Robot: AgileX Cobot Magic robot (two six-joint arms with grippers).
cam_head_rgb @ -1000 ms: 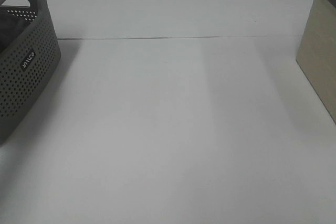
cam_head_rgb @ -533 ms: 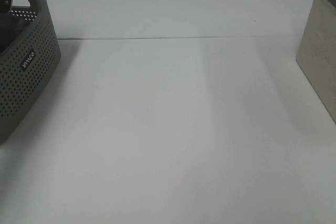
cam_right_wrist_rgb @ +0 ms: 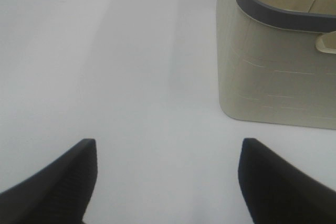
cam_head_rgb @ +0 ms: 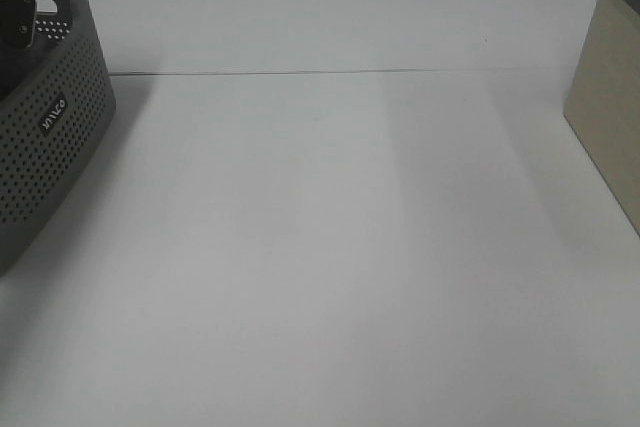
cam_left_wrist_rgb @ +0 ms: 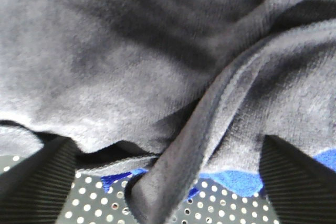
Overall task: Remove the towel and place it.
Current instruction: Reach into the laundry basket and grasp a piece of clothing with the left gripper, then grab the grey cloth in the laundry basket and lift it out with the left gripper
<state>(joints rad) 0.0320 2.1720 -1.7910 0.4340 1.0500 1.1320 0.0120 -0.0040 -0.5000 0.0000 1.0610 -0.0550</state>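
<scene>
The jaws of the left gripper [cam_left_wrist_rgb: 163,145] are wide apart, with a raised fold of the towel [cam_left_wrist_rgb: 131,51] between them, and they are not pinching it. The jaws of the right gripper [cam_right_wrist_rgb: 168,142] are wide apart too, above bare table with nothing between them. The big white table [cam_head_rgb: 320,247] fills the room we can see, and a thin line [cam_head_rgb: 320,72] runs across it near the far side. A grey basket [cam_head_rgb: 50,117] full of little holes sits on the left edge. A cream box [cam_head_rgb: 610,107] with a grey rim stands on the right edge. The dark grey towel lies bunched up inside the basket. A bit of blue cloth [cam_left_wrist_rgb: 236,179] peeks out from under it.
</scene>
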